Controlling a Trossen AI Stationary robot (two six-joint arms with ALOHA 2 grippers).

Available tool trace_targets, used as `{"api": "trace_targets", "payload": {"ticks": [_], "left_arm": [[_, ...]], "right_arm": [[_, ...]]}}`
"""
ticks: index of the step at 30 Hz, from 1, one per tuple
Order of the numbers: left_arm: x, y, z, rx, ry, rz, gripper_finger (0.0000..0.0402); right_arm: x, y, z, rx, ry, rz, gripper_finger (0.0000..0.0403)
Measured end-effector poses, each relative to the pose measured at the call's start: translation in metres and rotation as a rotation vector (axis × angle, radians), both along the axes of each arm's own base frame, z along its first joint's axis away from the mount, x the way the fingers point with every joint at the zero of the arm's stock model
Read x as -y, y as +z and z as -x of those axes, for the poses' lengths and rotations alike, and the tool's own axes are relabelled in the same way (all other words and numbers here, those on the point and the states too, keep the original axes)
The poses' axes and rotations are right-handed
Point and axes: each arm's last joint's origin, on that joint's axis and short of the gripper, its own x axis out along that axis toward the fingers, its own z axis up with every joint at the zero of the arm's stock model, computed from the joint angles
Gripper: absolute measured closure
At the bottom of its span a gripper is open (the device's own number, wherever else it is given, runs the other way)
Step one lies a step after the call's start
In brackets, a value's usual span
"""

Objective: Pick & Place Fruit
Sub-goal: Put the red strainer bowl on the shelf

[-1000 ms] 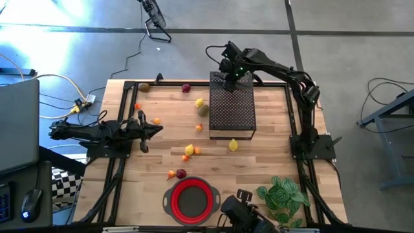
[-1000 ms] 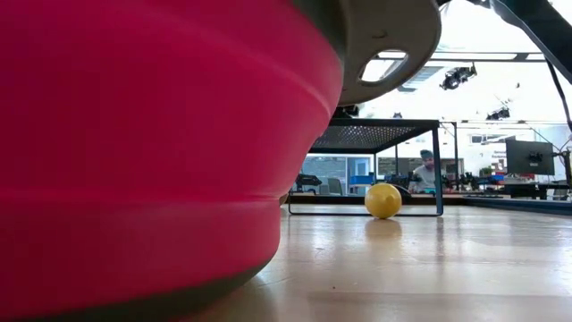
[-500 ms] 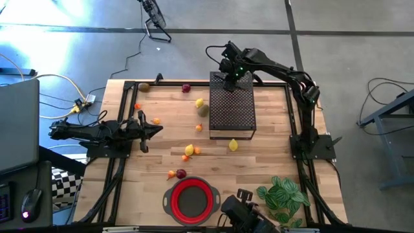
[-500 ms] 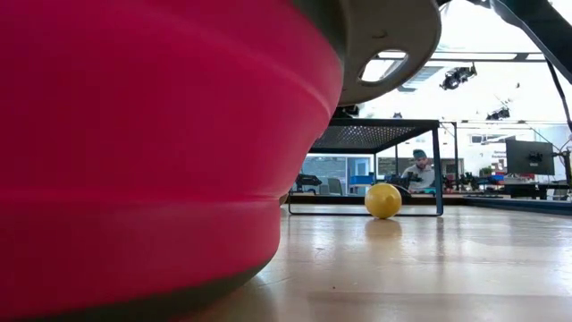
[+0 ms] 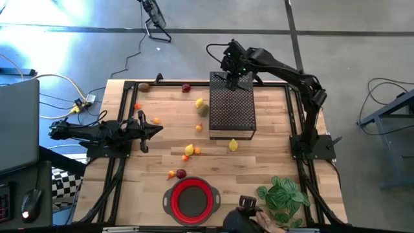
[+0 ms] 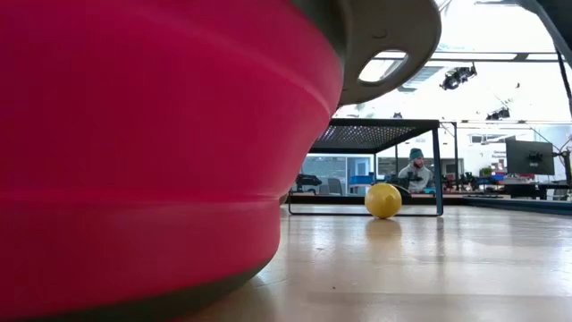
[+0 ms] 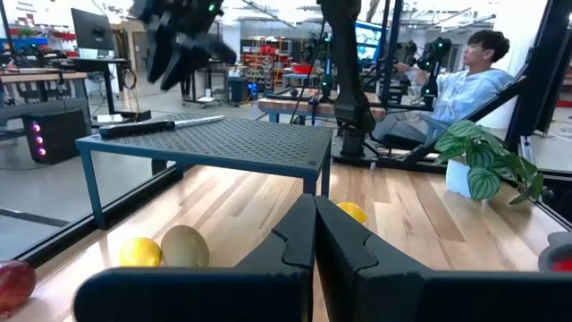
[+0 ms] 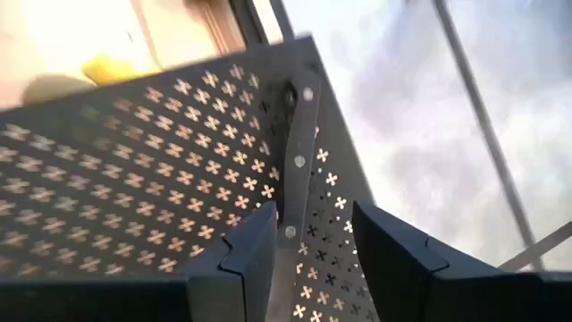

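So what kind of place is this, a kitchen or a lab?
Most likely a robotics lab or workshop: two arms are bolted to a wooden table, monitors and equipment benches fill the room behind, and a person sits at another rig.

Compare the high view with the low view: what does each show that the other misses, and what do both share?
Only the high view shows both arms, the left gripper, the right gripper and the leafy plant. Only the low view shows a seated person beyond the table. Both show the red bowl, the perforated black shelf and a yellow fruit.
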Motion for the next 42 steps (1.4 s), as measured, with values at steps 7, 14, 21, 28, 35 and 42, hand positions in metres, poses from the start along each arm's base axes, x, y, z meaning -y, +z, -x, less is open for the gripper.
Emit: {"api": "trace_targets", "payload": {"ticks": [7, 14, 21, 28, 35, 42], "left_arm": [[0.0, 0.0, 0.0, 0.0, 0.0, 0.0, 0.0402], [0.0, 0.0, 0.0, -0.002, 0.0, 0.0, 0.0402], [0.0, -0.001, 0.0, -0.009, 0.0, -0.001, 0.0402], [0.0, -0.003, 0.0, -0.03, 0.0, 0.0, 0.0402], [0.0, -0.003, 0.0, -0.029, 0.0, -0.001, 0.0402], [0.0, -0.003, 0.0, -0.029, 0.0, -0.002, 0.0402]], "right_arm": [[-0.042, 0.034, 0.01, 0.088, -0.033, -0.05, 0.0285], [-0.091, 0.044, 0.013, 0.067, 0.034, -0.202, 0.0341], [-0.13, 0.046, 0.0, 0.048, 0.166, -0.201, 0.0397], [-0.162, 0.045, -0.009, 0.051, 0.2, -0.238, 0.04], [-0.187, 0.046, -0.008, 0.031, 0.215, -0.299, 0.0401], [-0.213, 0.044, -0.016, 0.069, 0.227, -0.25, 0.0401]]}}
